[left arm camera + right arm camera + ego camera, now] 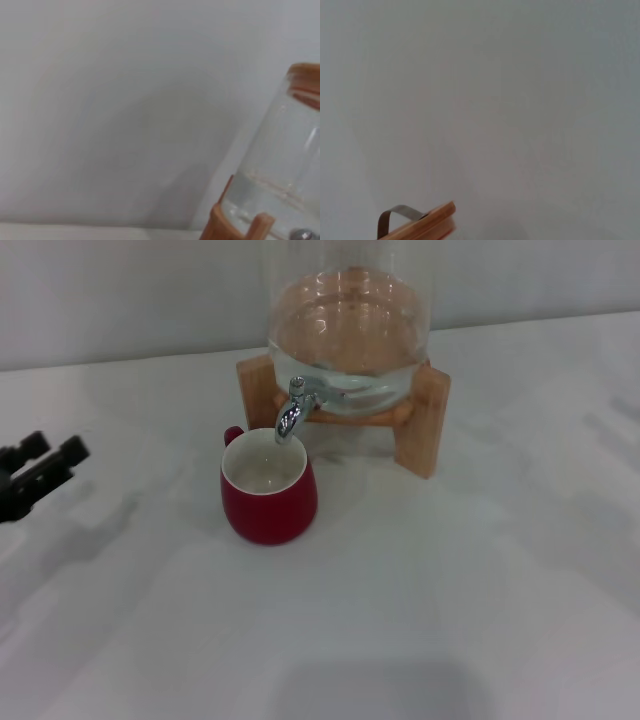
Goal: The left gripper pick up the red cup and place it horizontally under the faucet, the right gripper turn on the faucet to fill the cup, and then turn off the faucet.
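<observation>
1. Head view: the red cup [268, 492] stands upright on the white bench [420, 600], mouth up, its white inside showing and its small loop handle turned to the far left side. The faucet [291, 408] hangs just above the far rim of the cup, its chrome spout curving down toward the opening. The faucet is fixed to the glass dispenser jar [348, 325], which holds clear water in its lower part and sits in a wooden stand [424, 420] directly behind the cup.

2. Head view again: the left tool [40, 465] shows at the left edge, low over the bench, well apart from the cup and holding nothing. Its two black fingers [70, 451] stand spread with a gap between them, pointing roughly toward the cup's side of the bench. The right tool does not appear in this view.

3. Left wrist view: mostly a plain pale wall. The glass dispenser jar [285, 165] stands at one side, with its wooden lid at the top, water inside it and part of the wooden stand [225, 227] below. The tool's own fingers are not visible here.

4. Right wrist view: a blank pale wall, with the wooden lid [425, 225] and its dark metal handle [395, 215] at the frame's edge. No fingers are visible, so the right tool's state cannot be told.
</observation>
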